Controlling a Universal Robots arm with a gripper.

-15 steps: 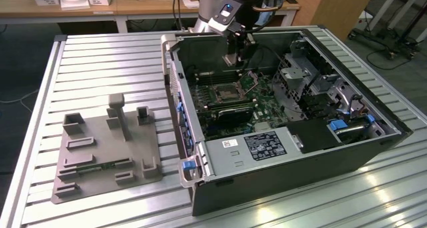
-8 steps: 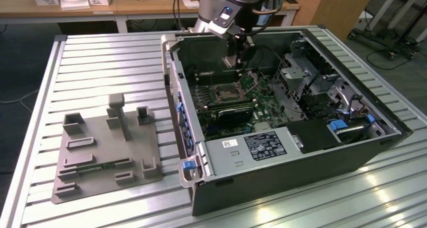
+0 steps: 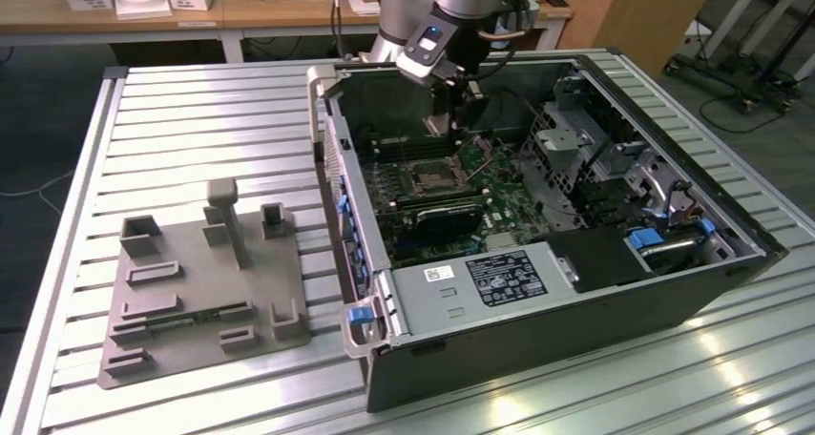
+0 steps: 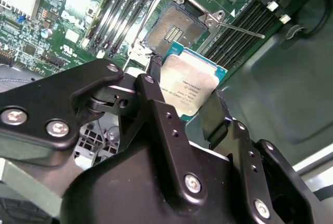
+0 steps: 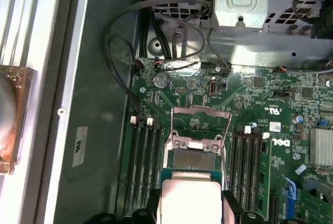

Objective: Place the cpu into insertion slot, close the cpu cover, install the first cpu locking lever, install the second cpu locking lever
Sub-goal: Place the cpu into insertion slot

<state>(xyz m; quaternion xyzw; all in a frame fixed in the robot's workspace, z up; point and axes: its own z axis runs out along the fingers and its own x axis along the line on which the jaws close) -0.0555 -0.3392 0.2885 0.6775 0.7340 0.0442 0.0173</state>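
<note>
Aloft, claw (image 4: 183, 93) gripping cpu (image 4: 193, 78), above insertion slot (image 4: 171, 29)

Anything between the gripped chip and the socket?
Nothing: in both wrist views the chip, clamped in the hand, hangs clear of the open socket, gap bare.

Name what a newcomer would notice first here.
The silver-topped cpu, clamped between the gripper's black fingers, hangs close to the bare insertion slot on the green board. In the exterior view, the arm reaches down into an open computer case on a ribbed metal table.
</note>
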